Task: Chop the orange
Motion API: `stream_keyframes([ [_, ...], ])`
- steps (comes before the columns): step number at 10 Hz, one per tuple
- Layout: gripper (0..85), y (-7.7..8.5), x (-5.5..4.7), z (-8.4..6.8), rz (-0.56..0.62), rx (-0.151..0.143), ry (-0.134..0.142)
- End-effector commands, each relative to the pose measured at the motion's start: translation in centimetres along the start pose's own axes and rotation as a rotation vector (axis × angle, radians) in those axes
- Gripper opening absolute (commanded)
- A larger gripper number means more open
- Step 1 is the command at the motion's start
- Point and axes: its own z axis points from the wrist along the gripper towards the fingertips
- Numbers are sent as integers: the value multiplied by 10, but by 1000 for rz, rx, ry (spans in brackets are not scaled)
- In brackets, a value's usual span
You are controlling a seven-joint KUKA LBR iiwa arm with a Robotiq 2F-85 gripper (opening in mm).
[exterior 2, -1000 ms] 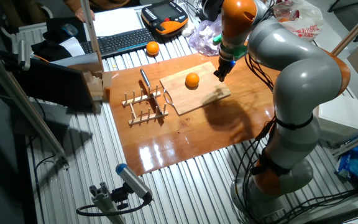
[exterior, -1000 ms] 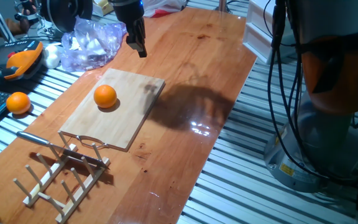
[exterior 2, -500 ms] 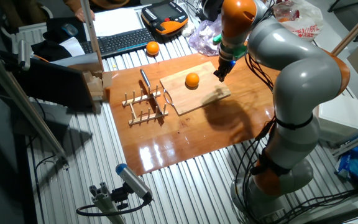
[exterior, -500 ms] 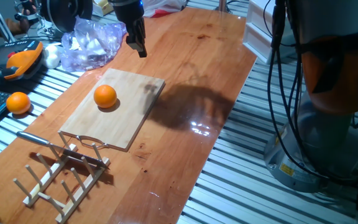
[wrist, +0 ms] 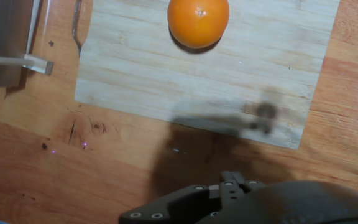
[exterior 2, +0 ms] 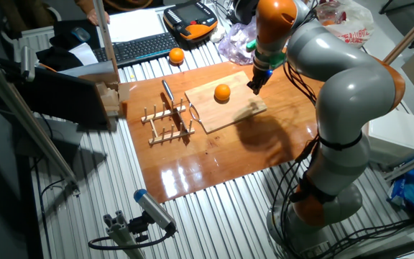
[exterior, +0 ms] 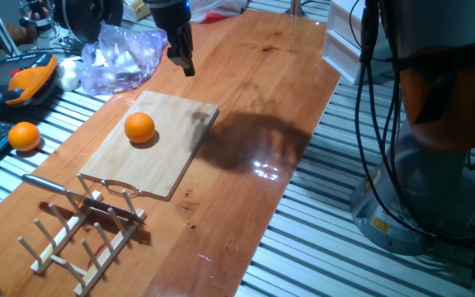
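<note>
1. The arm [exterior 2: 351,93] is built of thick, rounded grey segments joined by orange bands.
2. Black cables [exterior: 382,99] hang in a bundle beside the base at the frame's right.
3. The gripper [exterior: 181,59] is dark, with a blue-lit section above.
4. The hand view shows small round screws at the lower edge.

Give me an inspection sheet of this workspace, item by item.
Surface: glossy wooden tabletop over slatted metal bench.
Job's things: whole, uncut orange on the cutting board; knife resting in wooden rack.
Clutter: second orange off the wood, near keyboard; crumpled plastic bag; orange-and-black handheld device.
End effector: raised beyond the board's far edge, carrying nothing; fingers closed.
Cables: black bundle hanging by the robot base.
Surroundings: white box beside the arm.
</note>
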Motion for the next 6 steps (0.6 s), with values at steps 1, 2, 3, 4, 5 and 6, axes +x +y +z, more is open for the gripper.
stream_keyframes([
  [1,0,0,0,0,59,1,-8],
  [2,0,0,0,0,128,12,-2],
  [3,0,0,0,0,130,-51,54],
  [4,0,0,0,0,137,-127,53],
  [5,0,0,0,0,118,-116,22],
  [6,0,0,0,0,103,-111,19],
])
